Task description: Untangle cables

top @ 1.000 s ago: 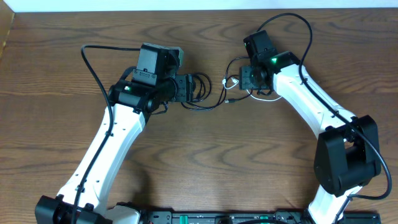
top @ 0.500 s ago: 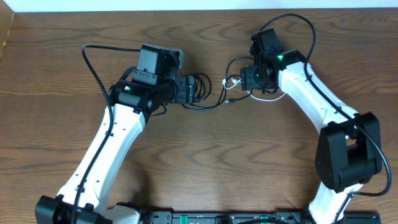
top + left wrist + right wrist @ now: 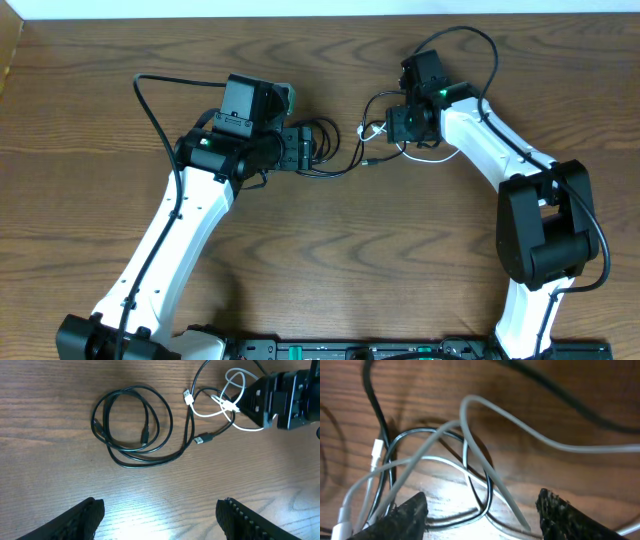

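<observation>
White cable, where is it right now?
Left wrist view, upper right: the white cable lies looped on the table, crossing one end of the black cable, just at the right gripper.

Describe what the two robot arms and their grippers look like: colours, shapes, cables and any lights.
Both the left arm and right arm have smooth white link shells with boxy black joints and wrists. Each carries a small green light near the wrist and a thick black cable looping alongside. The left gripper and right gripper have black, rough-textured fingers.
</observation>
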`<state>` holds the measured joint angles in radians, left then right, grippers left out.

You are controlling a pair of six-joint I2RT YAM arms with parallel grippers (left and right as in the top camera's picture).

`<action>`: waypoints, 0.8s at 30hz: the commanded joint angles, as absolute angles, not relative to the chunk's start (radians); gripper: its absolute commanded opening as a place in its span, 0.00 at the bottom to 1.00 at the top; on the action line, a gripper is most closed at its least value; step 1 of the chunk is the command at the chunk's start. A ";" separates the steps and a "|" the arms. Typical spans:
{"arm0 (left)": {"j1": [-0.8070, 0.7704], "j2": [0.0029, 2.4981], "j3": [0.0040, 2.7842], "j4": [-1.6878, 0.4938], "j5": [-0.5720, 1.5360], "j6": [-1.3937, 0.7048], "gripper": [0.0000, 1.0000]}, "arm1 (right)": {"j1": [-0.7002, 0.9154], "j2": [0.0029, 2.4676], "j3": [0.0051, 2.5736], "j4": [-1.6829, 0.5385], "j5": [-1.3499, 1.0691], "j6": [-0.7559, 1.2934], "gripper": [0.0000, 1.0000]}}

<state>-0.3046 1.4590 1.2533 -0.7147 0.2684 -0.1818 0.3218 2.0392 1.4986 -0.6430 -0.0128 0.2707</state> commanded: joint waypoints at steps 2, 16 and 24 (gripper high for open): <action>-0.305 1.467 1.249 -0.728 0.281 -0.168 0.77 | 0.319 2.054 1.505 -0.622 -0.021 0.257 0.49; -0.305 1.467 1.249 -0.729 0.280 -0.168 0.77 | 0.322 2.125 1.504 -0.663 -0.068 0.277 0.01; -0.305 1.467 1.249 -0.728 0.281 -0.168 0.77 | 0.321 2.121 1.504 -0.667 -0.160 0.284 0.01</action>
